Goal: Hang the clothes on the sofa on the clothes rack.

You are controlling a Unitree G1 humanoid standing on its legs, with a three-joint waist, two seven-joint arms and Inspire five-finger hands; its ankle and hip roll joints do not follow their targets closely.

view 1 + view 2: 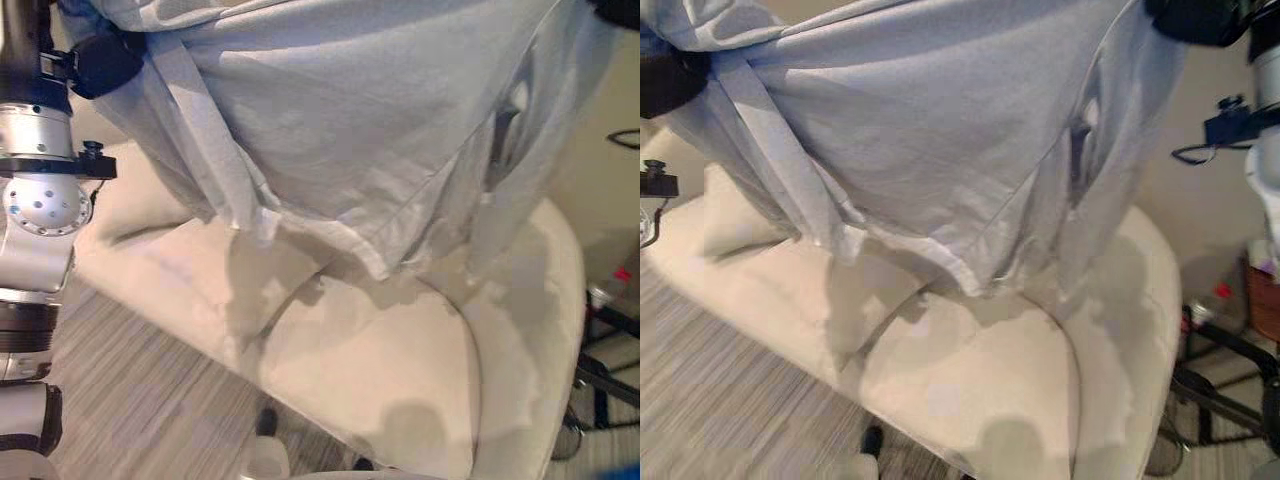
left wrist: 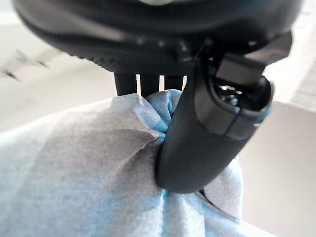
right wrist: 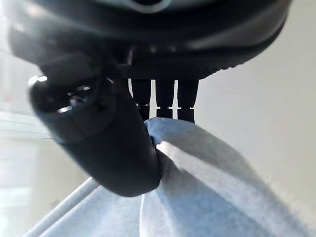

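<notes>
Pale blue-grey cloth fills the upper part of what we see: the garment [image 1: 340,120] is stretched out between our two arms and hangs well clear above the cream sofa [image 1: 370,370], its lower hem and a loose sleeve dangling over the seat cushions without touching them. Our left robot hand [image 2: 197,133] grasps one upper corner of the garment, the thumb pressed down over a bunched fold of fabric with the fingers curled behind it, as the left wrist view shows from close up. Our right robot hand [image 3: 108,143] does the same at the other upper corner, thumb clamped on a gathered ridge of cloth against the fingers. From the head views we see the fabric draping in long folds from both held corners, with a darker slit or opening, perhaps a neckline or armhole, near the right side. Below the sofa lies a striped grey floor [image 1: 130,390], and at the far right edge stands a dark metal frame [image 1: 1220,390] with thin legs; we cannot tell whether it belongs to the clothes rack.
</notes>
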